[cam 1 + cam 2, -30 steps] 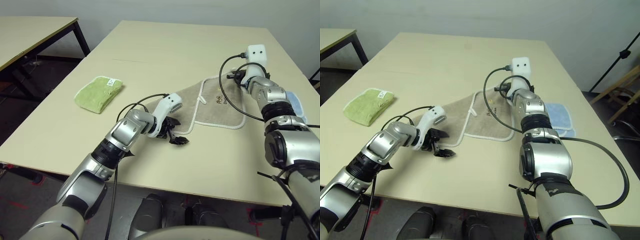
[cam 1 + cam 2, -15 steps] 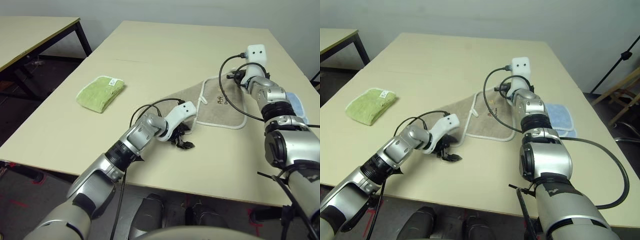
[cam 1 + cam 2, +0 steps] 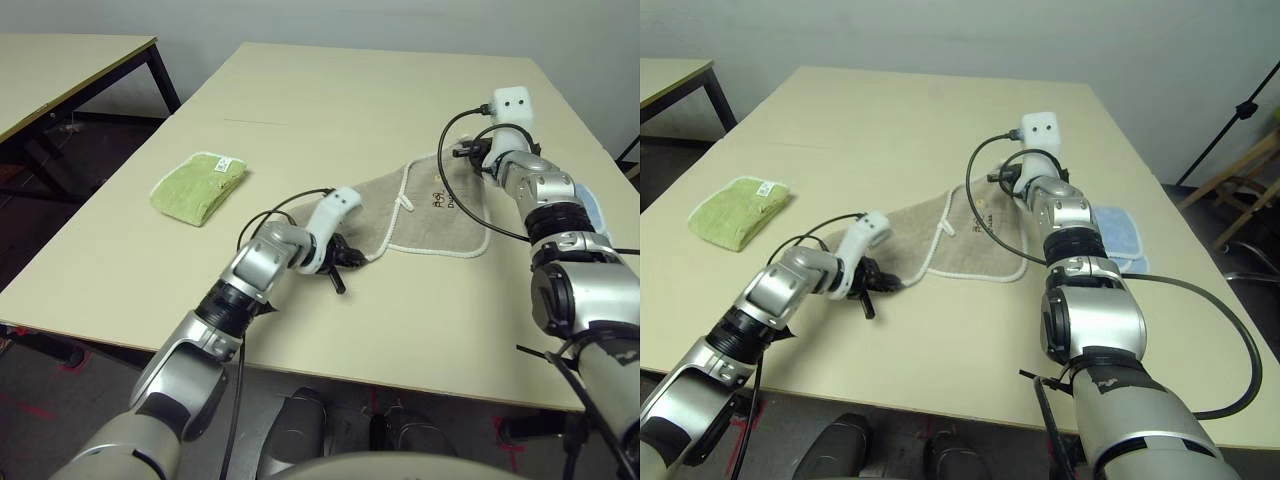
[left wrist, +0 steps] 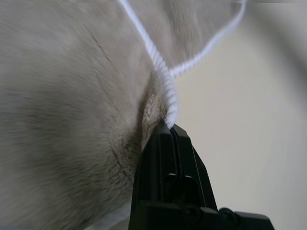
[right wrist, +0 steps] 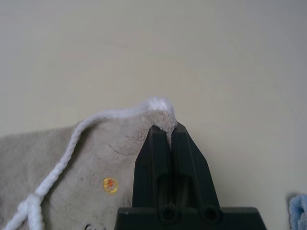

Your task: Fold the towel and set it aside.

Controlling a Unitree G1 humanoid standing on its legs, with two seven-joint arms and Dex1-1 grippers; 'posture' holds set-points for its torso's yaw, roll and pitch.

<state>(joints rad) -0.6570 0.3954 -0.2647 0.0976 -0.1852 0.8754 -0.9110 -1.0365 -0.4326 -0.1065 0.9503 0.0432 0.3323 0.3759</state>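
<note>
1. Two grippers pinch the towel (image 3: 440, 215), which lies partly folded near the middle of the table (image 3: 330, 110).
2. Left gripper (image 4: 169, 127) has its fingers pressed together on the towel's near-left white-corded edge.
3. Right gripper (image 5: 170, 130) is likewise clamped tight on the far-right corner, beside the small orange embroidery (image 5: 110, 184).
4. Well apart to the left rests a green folded towel (image 3: 198, 185); a light blue cloth (image 3: 1118, 238) lies just right of the right arm.
</note>
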